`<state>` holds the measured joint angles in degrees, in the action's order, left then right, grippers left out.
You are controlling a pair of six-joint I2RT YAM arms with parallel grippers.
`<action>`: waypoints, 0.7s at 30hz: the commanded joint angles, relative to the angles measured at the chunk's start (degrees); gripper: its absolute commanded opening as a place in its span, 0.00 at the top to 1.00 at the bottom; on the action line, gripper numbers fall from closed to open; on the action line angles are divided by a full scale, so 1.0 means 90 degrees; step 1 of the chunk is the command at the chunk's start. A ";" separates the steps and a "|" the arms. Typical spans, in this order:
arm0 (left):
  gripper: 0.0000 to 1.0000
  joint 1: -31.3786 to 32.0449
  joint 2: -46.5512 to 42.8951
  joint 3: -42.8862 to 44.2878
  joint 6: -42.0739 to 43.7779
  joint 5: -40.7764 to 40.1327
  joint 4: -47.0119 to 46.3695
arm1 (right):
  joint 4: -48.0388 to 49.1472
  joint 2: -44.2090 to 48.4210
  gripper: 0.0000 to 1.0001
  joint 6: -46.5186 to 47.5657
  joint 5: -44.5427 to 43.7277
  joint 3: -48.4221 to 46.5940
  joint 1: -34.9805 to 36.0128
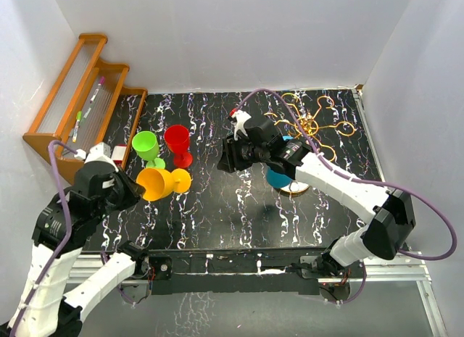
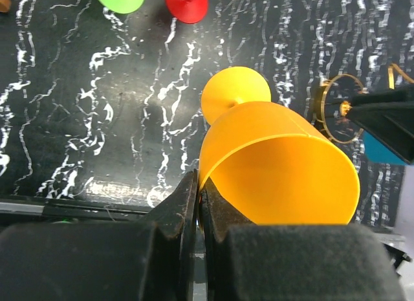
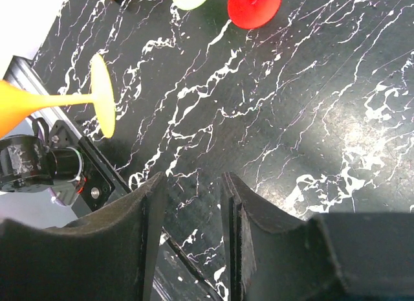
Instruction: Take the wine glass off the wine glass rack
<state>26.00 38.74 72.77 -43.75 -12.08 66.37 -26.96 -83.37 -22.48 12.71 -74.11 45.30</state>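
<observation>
**A:** What is nearest to the arm bases?

**B:** The left hand (image 2: 198, 188). Its two fingers are clamped on the rim wall of the orange wine glass (image 1: 161, 183), one inside the bowl and one outside. The glass lies almost on its side above the counter (image 1: 217, 214), with the foot pointing away from the hand. I think it tilts so because the grip is at the rim.

**A:** So this glass is off the rack?

**B:** Yes. It is at the left side of the counter, well apart from the rack.

**A:** And the right hand?

**B:** The right hand (image 3: 193, 181) is over the middle of the counter. Its fingers are apart and nothing is between them. By my judgement, it is free for the next grasp.

**A:** What is further?

**B:** A blue glass (image 1: 278, 178) is just beside the round base of the wine glass rack (image 1: 313, 121). The right arm partly hides it, so I cannot tell if it hangs or stands. A green glass (image 1: 146, 145) and a red glass (image 1: 177, 140) stand upright side by side. The wooden stepped shelf (image 1: 80, 90) is at the far left.

**A:** The count?

**B:** Four glasses, one of each colour. One rack, one shelf, two hands.
</observation>
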 commanded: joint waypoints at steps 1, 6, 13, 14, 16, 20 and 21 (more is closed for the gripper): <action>1.00 -0.0008 0.0503 -0.0015 0.0259 -0.0528 0.0240 | 0.0063 0.0430 0.60 0.0287 0.0014 -0.0162 -0.0004; 1.00 -0.0004 0.1202 -0.0250 0.0574 -0.1047 -0.0088 | 0.0191 0.0710 0.63 0.0512 0.0540 -0.0380 -0.0004; 1.00 -0.0073 0.2431 -0.0204 0.1064 -0.1069 -0.0778 | -0.0094 0.0938 0.64 0.0668 0.0341 -0.0817 -0.0004; 1.00 -0.0164 0.2596 -0.0154 0.1150 -0.1034 -0.0825 | -0.0131 0.0978 0.64 0.0688 0.0323 -0.0854 -0.0004; 1.00 -0.0434 0.2835 -0.0118 0.1392 -0.0834 -0.0956 | -0.0175 0.1057 0.64 0.0709 0.0266 -0.0906 -0.0005; 1.00 -0.1296 0.3073 -0.0244 0.1843 -0.0211 -0.1280 | -0.0154 0.1241 0.64 0.0739 0.0209 -0.0898 -0.0004; 1.00 -0.1545 0.3123 -0.0277 0.1955 -0.0052 -0.1322 | -0.0150 0.1278 0.64 0.0753 0.0196 -0.0899 0.0002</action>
<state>18.55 67.02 70.37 -31.35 -16.97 57.47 -29.58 -74.59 -16.80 15.73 -79.42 45.30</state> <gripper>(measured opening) 0.018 0.362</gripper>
